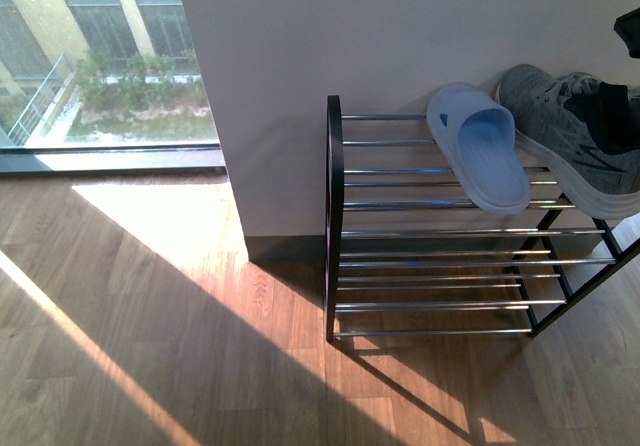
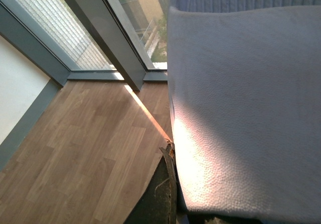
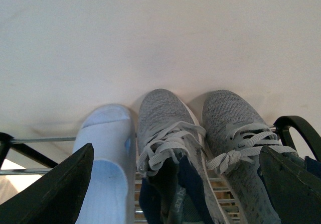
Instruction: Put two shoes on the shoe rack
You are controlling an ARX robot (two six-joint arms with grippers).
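At the right of the front view, a pale blue slide [image 1: 480,156] and grey knit sneakers [image 3: 168,148] sit on the shoe rack's [image 1: 440,204] top tier under the right gripper's [image 3: 175,184] open jaws; the light, soft sneakers look best taken by the collar, while the left gripper's jaws are shut.

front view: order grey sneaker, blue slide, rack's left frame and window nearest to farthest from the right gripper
From the right gripper:
1. grey sneaker, right beside it
2. blue slide, next leftward on top tier
3. rack's left frame, rack's far end
4. window, far left
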